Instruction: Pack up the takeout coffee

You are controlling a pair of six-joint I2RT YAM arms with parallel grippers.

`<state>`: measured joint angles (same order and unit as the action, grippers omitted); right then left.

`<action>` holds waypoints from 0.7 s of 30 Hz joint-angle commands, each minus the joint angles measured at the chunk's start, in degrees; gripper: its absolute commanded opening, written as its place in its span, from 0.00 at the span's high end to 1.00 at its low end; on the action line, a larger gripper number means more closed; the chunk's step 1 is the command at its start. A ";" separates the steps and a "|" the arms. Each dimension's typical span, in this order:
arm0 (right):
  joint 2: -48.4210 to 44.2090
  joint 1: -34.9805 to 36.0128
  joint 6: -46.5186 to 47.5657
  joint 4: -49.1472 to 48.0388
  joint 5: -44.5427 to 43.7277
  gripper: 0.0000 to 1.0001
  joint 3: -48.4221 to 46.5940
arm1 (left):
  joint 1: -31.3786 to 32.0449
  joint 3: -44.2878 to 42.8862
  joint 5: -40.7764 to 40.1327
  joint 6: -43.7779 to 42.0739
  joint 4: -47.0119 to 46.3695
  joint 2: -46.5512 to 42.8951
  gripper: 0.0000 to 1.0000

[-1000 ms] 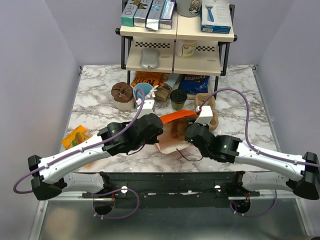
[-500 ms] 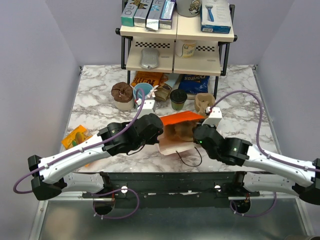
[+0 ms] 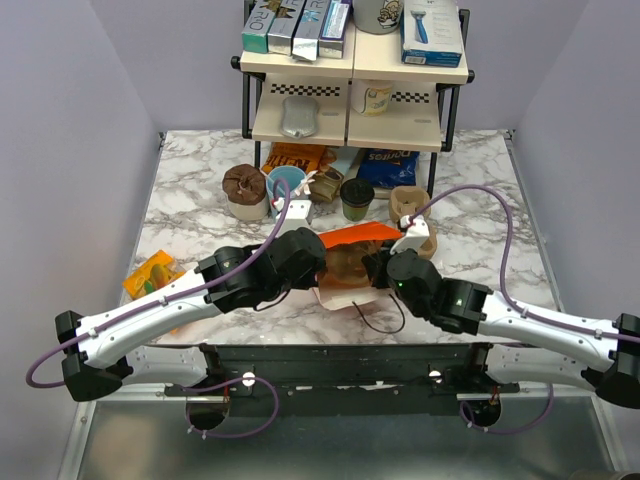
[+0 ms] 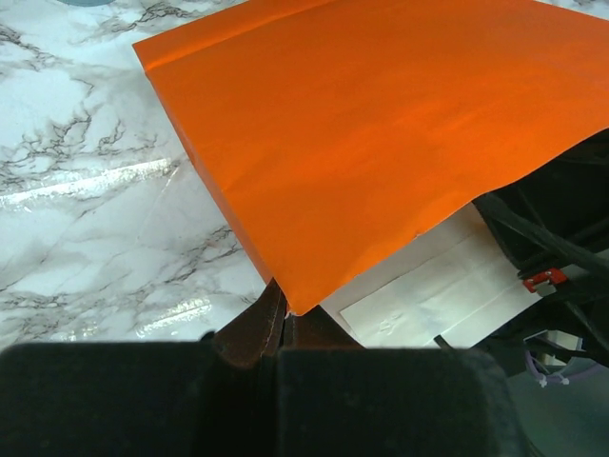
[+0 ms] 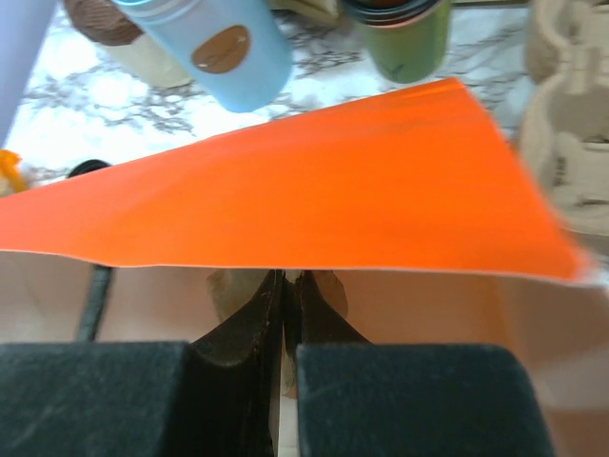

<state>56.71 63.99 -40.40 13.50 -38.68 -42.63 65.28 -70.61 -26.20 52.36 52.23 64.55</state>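
The takeout coffee [image 3: 357, 197], an olive-green cup with a black lid, stands upright behind the bag; its lower part also shows in the right wrist view [image 5: 400, 33]. An orange paper bag [image 3: 350, 236] lies on the marble between my two grippers. My left gripper [image 3: 318, 262] is shut on one edge of the bag [image 4: 381, 124], its dark fingers pinching the paper [image 4: 284, 319]. My right gripper [image 3: 377, 265] is shut inside the bag's mouth [image 5: 290, 286], under the orange upper wall [image 5: 285, 181]. Neither gripper touches the cup.
A light blue cup [image 3: 287, 183] and a brown-lidded cup [image 3: 245, 190] stand left of the coffee. Moulded-pulp carriers [image 3: 412, 208] sit to its right. Snack bags lie under a two-tier shelf [image 3: 355, 95] at the back. A yellow-orange packet [image 3: 150, 272] lies at the left.
My right gripper has shut inside the bag's mouth and shifted slightly left. The left gripper has kept its hold and has not moved.
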 commanded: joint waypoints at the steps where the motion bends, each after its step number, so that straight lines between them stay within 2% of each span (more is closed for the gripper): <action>1: 1.82 -0.18 -0.38 -12.60 4.56 0.99 1.14 | 0.20 0.82 2.47 -1.03 -1.52 -0.31 1.00; 6: 4.46 -0.18 -2.22 -13.06 3.61 0.99 1.59 | 0.20 0.91 2.55 -0.77 -1.43 -0.04 1.00; 9: 6.04 -0.26 -3.89 -10.35 0.19 0.99 1.06 | 0.20 0.82 2.38 -0.77 -1.16 -0.13 1.00; 13: 8.15 -0.18 -5.65 -3.76 -5.35 0.93 0.09 | 0.20 0.74 2.11 -0.94 -0.81 -0.04 1.00; 16: 9.65 -0.18 -6.44 -1.20 -6.94 0.85 -0.35 | 0.20 0.47 1.94 -0.94 -0.64 0.04 1.00; 21: 12.10 -0.62 -7.15 -1.19 -7.91 0.77 -0.69 | 0.20 0.65 2.03 -0.85 -0.72 0.05 1.00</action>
<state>66.76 63.99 -44.97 10.37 -42.30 -41.78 65.28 -70.35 -25.87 51.66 52.01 64.58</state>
